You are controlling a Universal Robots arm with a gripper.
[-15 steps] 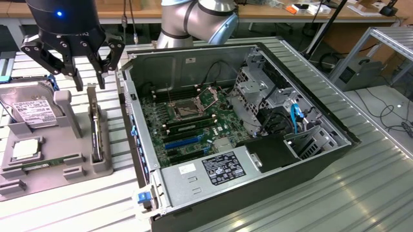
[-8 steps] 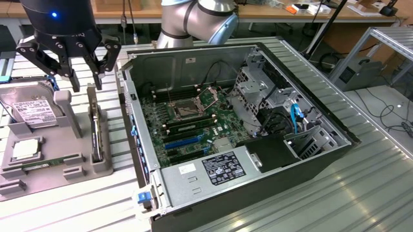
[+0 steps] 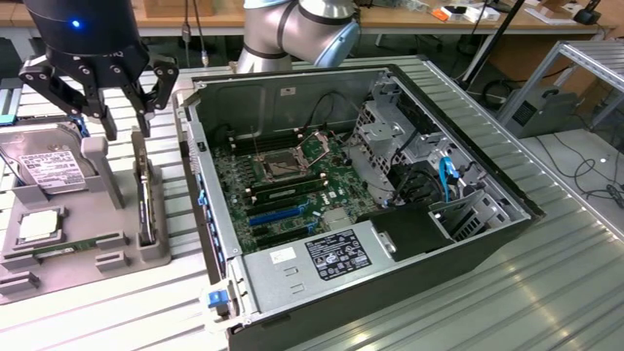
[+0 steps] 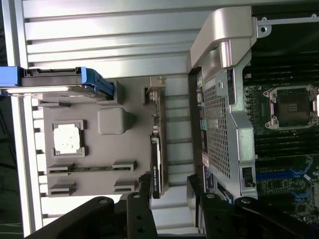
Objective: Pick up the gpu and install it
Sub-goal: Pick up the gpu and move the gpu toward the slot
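Pincer (image 3: 127,126) is part open and holds nothing. It hovers over the gray parts holder (image 3: 102,186), above the holder edge next to the open PC case (image 3: 458,263).

The gpu (image 3: 145,197) is not picked up yet. It stands on its long edge in a slot along that same holder edge, bracket end toward the holder's far corner. In the wrist view one end of the card sits between the two fingers, closer to one finger than the other. No contact visible.

Judgement: on edge, the card's top rim is free, so the pincer can close across its thin faces.

Some other holder pockets are full: hard drive (image 3: 44,164), CPU (image 3: 37,227) and memory stick (image 3: 58,245), all on the side away from the case.

The case lies on its side on the ribbed metal desk (image 3: 117,300), motherboard (image 3: 292,190) facing up, so the slots are reachable from above.
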